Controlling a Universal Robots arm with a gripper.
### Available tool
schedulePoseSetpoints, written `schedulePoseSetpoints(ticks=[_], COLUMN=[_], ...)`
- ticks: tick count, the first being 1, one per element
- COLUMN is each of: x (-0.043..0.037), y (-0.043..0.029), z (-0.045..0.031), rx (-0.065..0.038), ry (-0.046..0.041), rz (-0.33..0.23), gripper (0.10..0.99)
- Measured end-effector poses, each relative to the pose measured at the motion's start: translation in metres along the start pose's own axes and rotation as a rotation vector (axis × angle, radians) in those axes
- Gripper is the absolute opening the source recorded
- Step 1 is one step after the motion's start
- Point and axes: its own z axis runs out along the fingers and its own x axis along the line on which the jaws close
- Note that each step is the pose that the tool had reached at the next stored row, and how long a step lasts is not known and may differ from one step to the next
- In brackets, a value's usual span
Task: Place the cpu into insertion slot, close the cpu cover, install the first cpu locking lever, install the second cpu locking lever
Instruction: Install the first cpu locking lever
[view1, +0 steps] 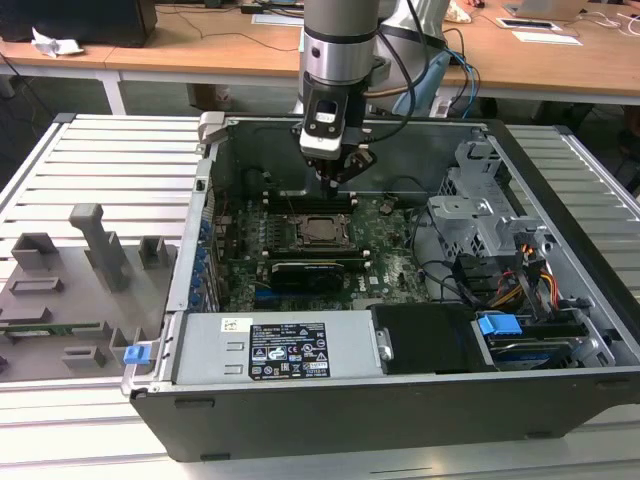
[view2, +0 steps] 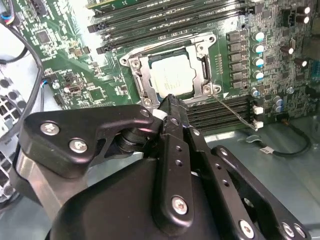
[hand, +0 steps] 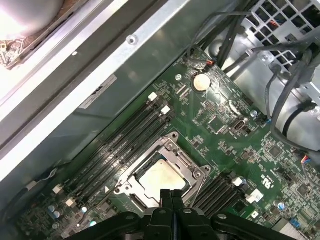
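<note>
Arm (view1: 338, 40) hangs straight down into the open computer case (view1: 400, 400) on my exterior view, wrist vertical, gripper (view1: 335, 181) aimed at the green board (view1: 390, 262). I read the jaws as pressed together with nothing between them: in both wrist views the two black fingertips (hand: 165, 198) (view2: 172, 107) meet in one narrow point. Just beyond that point, apart from the tips, lies the cpu (view2: 172, 80) (hand: 161, 177), pale face up, seated in the insertion slot (view1: 303, 232). The cpu cover (view2: 142, 82) lies flat around it, framing the chip. A thin wire lever (view2: 235, 111) juts from the socket's corner, off to one side of the jaws, across the black memory slots (view2: 220, 111).
</note>
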Motion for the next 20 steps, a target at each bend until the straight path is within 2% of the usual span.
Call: schedulePoseSetpoints(ticks=[6, 11, 20], x=[0.0000, 0.0000, 0.0000], y=[0.0000, 0.0000, 0.0000], z=[0.0000, 0.0000, 0.0000], rx=[-0.002, -0.004, -0.007], ry=[0.0020, 0.0043, 0.0066], rz=[-0.078, -0.165, -0.256], gripper=[0.106, 0.106, 0.106])
